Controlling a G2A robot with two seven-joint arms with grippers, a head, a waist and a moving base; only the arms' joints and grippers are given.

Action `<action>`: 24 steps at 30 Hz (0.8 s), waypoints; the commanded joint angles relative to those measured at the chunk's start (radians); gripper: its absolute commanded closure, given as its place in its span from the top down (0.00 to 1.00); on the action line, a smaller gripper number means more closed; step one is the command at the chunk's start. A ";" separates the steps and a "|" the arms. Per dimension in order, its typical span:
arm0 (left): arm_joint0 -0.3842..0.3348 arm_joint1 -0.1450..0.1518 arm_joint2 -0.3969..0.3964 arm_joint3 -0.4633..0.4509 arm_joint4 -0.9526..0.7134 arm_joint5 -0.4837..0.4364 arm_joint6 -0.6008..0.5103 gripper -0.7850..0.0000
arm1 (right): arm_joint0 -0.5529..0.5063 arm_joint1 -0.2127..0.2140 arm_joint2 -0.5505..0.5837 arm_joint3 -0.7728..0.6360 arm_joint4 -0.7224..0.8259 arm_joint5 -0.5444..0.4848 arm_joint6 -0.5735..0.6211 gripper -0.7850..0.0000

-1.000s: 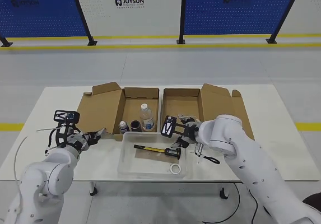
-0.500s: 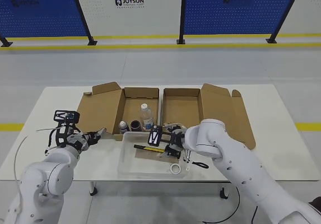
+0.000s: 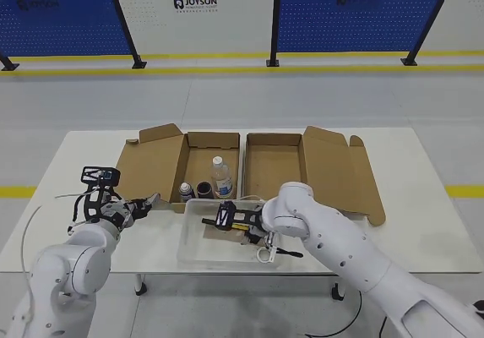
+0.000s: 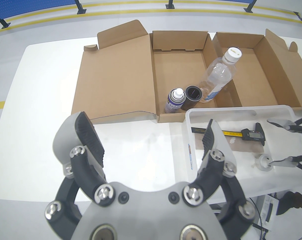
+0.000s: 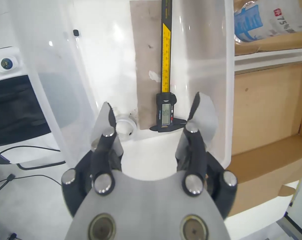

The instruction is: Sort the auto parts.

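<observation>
1. Black-and-yellow digital caliper [image 5: 166, 76] is lying flat in the translucent plastic tray [image 4: 191, 112] on the near side of the white table [image 4: 40, 101], with a small white ring [image 5: 124, 126] just beside it.
2. Right gripper [image 5: 153, 103] is hanging above the caliper's display end, jaws spread wide, gripping nothing.
3. Left gripper [image 4: 146, 123] is hovering left of the tray, jaws also open and empty.

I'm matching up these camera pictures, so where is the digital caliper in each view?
Top view: digital caliper lies lengthwise in the clear tray.
Left wrist view: caliper on the tray's floor, over a brown sheet.
Right wrist view: caliper along the brown sheet's edge.
Shared landmark: the white ring near its display end.
</observation>
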 commanded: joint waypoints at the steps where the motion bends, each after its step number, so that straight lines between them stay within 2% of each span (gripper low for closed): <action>1: 0.000 0.000 0.000 0.000 0.000 0.000 0.000 1.00 | 0.001 -0.003 -0.004 0.018 0.003 -0.002 -0.004 0.63; 6: 0.000 0.000 0.000 0.000 0.000 0.000 0.000 1.00 | -0.001 -0.009 -0.013 0.048 0.011 -0.003 -0.009 0.67; 10: 0.000 0.000 0.000 0.000 0.000 0.000 0.000 1.00 | -0.007 -0.012 -0.017 0.066 0.022 0.001 -0.005 0.65; 11: 0.000 0.000 0.000 0.000 0.000 0.000 0.000 1.00 | -0.010 -0.012 -0.015 0.070 0.027 0.007 -0.007 0.68; 15: 0.000 0.000 0.000 0.000 0.000 0.000 0.000 1.00 | -0.028 -0.007 -0.006 0.072 0.028 0.021 -0.007 0.62; 18: 0.000 0.000 0.000 0.000 0.000 0.000 0.000 1.00 | -0.040 -0.003 0.000 0.070 0.024 0.032 0.009 0.52; 24: 0.000 0.000 0.000 0.000 0.000 0.000 0.000 1.00 | -0.057 0.005 0.011 0.069 0.024 0.027 0.019 0.49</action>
